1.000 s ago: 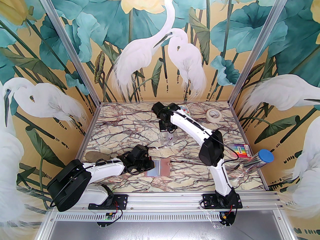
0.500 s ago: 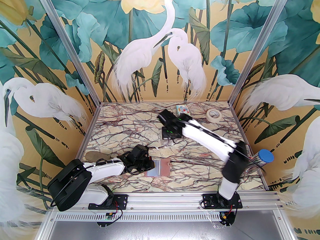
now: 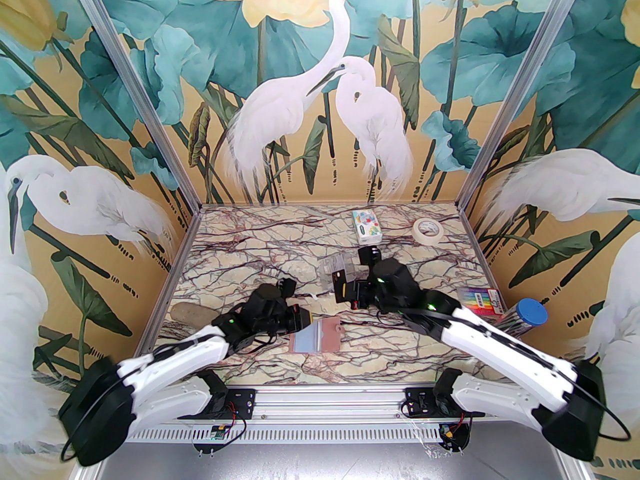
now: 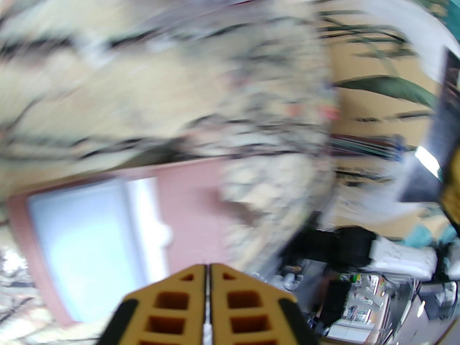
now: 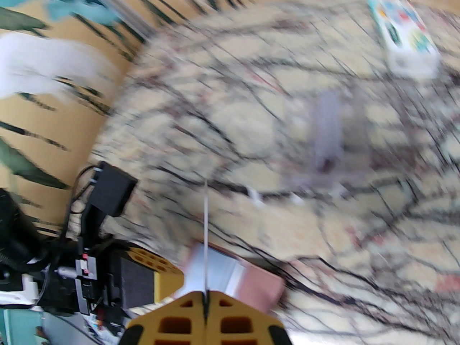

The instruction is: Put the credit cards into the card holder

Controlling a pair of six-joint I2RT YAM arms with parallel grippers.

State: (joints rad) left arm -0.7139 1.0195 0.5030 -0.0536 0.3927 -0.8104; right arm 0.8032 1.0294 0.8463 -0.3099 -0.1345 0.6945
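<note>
Plainly, the card holder (image 3: pixel 327 337) lies open and flat on the bench (image 3: pixel 240 263), and we take it as our landmark. Pale blue plastic sleeves cover its left half, while the dusty-pink right half is bare. The left wrist view, though blurred, shows the same sleeves (image 4: pixel 90 243) lying on the pink leather (image 4: pixel 194 192). The left tool (image 3: pixel 302 319) sits just left of the holder, at the far corner of the blue sleeves, and we cannot tell whether it touches them. From its own camera we see this tool (image 4: pixel 207 266) with its yellow fingers (image 4: pixel 172 300) pressed almost together, a hairline slit between them and nothing in it. The right tool (image 3: pixel 341 284) hangs beyond the holder, clear of it. Its wrist view shows that tool (image 5: pixel 205 295) closed, pinching a thin card (image 5: pixel 206 228) seen edge-on as a pale line, so we cannot name its colour. The holder (image 5: pixel 260 288) shows blurred behind that line. Just past the right tool from the holder stands a clear plastic stand (image 3: pixel 332 267). Farther still, toward the back wall, lie a colourful tissue pack (image 3: pixel 367 225) and, to its right, a roll of tape (image 3: pixel 428 229). Well right of the holder lie a pack of coloured pens (image 3: pixel 482 302) and a blue-capped tube (image 3: pixel 525 318).
</note>
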